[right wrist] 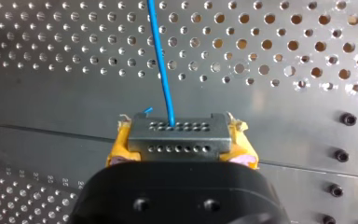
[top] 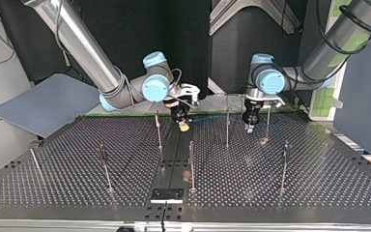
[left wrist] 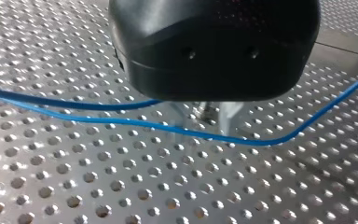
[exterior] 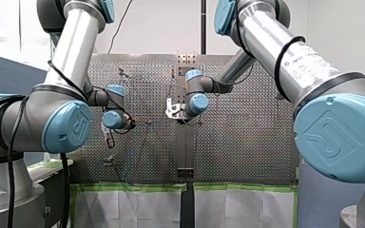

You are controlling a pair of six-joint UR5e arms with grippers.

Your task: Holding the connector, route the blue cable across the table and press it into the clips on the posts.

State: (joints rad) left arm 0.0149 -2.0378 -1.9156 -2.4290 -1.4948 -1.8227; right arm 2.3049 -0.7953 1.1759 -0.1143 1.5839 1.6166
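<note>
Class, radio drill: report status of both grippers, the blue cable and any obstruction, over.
Right gripper shut on connector. Left gripper over blue cable, grip unreadable. Cable sagging over table; post stands between grippers in top view.

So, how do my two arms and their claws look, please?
Both my left arm and my right arm are silver tubes with grey joints and light-blue caps bearing an embossed logo. Black cables run along them. The right tube carries small print. My left claw has a rounded black housing with two small holes. My right claw looks alike, plus yellow pads.
</note>
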